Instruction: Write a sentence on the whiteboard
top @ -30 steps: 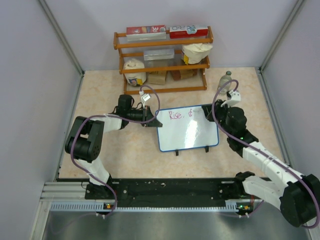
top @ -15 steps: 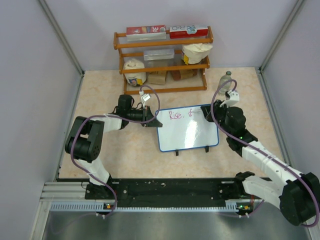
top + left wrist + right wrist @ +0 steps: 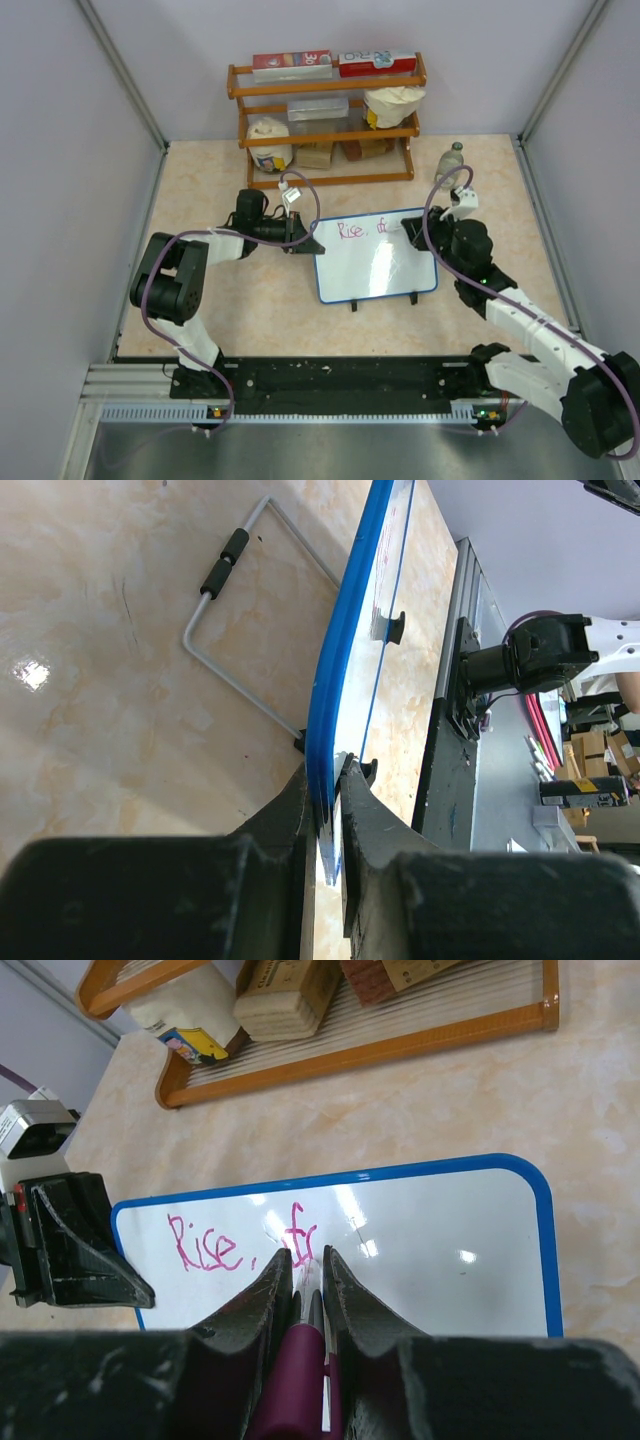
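Note:
The whiteboard (image 3: 375, 268), white with a blue frame, stands propped in the middle of the table. My left gripper (image 3: 308, 245) is shut on its left edge; the blue frame (image 3: 340, 660) runs between the jaws in the left wrist view. My right gripper (image 3: 305, 1260) is shut on a magenta marker (image 3: 297, 1370) with its tip on the board (image 3: 430, 1250). The sentence (image 3: 245, 1240) in pink reads "Rise," followed by two further strokes just above the marker tip. In the top view the lettering (image 3: 362, 230) sits along the board's upper edge, next to my right gripper (image 3: 412, 232).
A wooden rack (image 3: 325, 120) with boxes and bags stands behind the board. A small bottle (image 3: 451, 160) sits at the back right. The board's wire stand (image 3: 235, 610) rests on the marble-patterned tabletop. Grey walls close in both sides.
The right gripper has shifted slightly down the board, and more pink strokes have appeared after "Rise,". The left arm and the board have not moved.

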`<state>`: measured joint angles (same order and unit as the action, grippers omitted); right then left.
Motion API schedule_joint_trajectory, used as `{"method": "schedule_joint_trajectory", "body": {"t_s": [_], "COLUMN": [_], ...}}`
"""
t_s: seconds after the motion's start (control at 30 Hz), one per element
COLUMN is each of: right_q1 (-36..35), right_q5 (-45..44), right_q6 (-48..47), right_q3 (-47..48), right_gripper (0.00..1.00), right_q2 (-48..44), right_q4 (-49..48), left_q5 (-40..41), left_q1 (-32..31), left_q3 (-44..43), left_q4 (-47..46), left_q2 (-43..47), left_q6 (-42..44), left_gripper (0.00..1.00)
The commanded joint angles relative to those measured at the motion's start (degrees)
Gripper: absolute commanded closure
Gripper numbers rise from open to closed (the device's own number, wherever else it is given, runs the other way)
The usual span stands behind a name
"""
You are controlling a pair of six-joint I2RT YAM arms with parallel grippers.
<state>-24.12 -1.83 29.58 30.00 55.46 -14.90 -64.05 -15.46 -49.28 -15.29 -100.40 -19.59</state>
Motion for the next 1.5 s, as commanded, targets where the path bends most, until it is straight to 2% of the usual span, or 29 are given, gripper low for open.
{"method": "schedule_joint_trajectory", "body": {"t_s": [0.0, 0.77, 1.23, 1.47], "right_q1": [0.6, 0.7, 0.7, 0.6], "right_q5": [-1.1, -6.2, -1.2, -1.6], "right_q6": [-0.8, -0.9, -0.1, 0.3], "right_q3": [-0.9, 4.4, 6.2, 5.0], "right_gripper": [1.0, 1.0, 1.0, 1.0], "right_q2": [-0.9, -0.1, 3.5, -1.2], "right_q4": [1.4, 1.6, -0.7, 0.8], "left_q5": [6.0, 6.0, 6.0, 6.1], "left_q1": [-0.4, -0.5, -0.5, -0.5], "left_q3": [1.6, 1.6, 1.5, 1.5], "left_q4": [1.8, 1.8, 2.0, 2.1], "left_q2": [-1.9, -1.9, -1.8, -1.8], "left_q6": [4.5, 4.5, 4.6, 4.7], "left_gripper": [1.0, 1.0, 1.0, 1.0]}}
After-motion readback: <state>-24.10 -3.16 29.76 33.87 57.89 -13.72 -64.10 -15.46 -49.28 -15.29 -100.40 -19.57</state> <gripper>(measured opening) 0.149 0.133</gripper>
